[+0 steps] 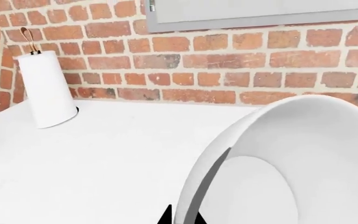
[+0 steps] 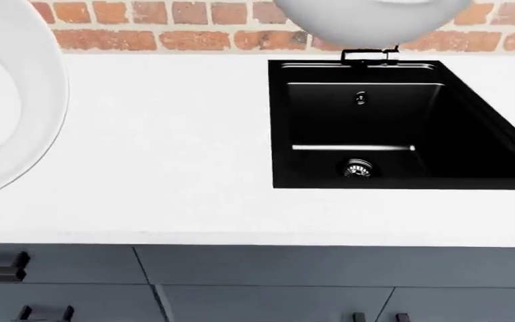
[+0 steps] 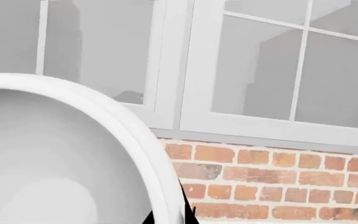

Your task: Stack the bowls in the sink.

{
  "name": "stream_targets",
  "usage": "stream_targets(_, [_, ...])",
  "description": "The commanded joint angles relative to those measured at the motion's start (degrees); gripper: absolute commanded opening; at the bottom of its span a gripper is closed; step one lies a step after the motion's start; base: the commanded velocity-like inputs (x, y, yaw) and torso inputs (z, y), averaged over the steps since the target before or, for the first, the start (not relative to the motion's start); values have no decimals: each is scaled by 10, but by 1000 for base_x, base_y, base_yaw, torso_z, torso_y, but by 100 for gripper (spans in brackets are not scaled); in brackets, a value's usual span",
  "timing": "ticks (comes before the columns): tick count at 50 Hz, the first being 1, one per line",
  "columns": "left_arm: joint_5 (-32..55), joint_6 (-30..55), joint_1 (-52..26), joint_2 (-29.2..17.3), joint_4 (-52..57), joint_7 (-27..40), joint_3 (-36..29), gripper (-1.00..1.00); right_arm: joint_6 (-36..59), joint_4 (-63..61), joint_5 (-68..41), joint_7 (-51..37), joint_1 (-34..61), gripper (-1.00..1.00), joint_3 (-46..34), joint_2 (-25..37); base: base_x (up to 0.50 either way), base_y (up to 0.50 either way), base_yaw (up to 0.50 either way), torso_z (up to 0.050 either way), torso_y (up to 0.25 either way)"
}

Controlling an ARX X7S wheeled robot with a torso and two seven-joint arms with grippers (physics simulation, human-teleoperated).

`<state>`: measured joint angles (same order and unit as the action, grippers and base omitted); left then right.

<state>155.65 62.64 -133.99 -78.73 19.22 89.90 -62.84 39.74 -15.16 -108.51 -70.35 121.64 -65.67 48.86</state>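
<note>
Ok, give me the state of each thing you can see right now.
Left bowl: lifted, tipped, over the counter.
Right bowl: held high, in front of the faucet.
Sink: no bowls in it.
Paper towel roll: upright on the counter.
Grippers: hidden by the bowls, cannot tell.

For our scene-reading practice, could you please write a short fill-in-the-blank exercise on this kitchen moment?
1. The sink is colored ____.
2. The number of bowls lying inside the sink right now is ____.
3. The wall behind the counter is built of ____.
4. In the left wrist view, beside the bowl, a paper towel roll stands ____ on the counter.

Missing words: black; zero; brick; upright
</note>
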Motion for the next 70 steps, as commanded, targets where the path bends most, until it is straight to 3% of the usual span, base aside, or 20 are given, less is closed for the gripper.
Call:
stream_targets(1, [-4,-1,-8,7,-4,0,7,-100,-6,-16,5,-12,-12,-100,13,35,24,-500,0,0,0])
stream_targets(30, [-5,-2,-9,14,-1,0,9,-100,5,-41,-5,-31,-15,-100,33,117,149,-499,0,1,0])
stream_targets(51, [-11,9,-10,14,-11,1,17,-100,33,-40,-10,-41,-7,-100,34,124,213,-498,0,0,1])
stream_targets(70, [-14,18,-10,14,-20,1,25,-100,69,-29,-1,-50,9,-100,30,114,9,48,0,1,1])
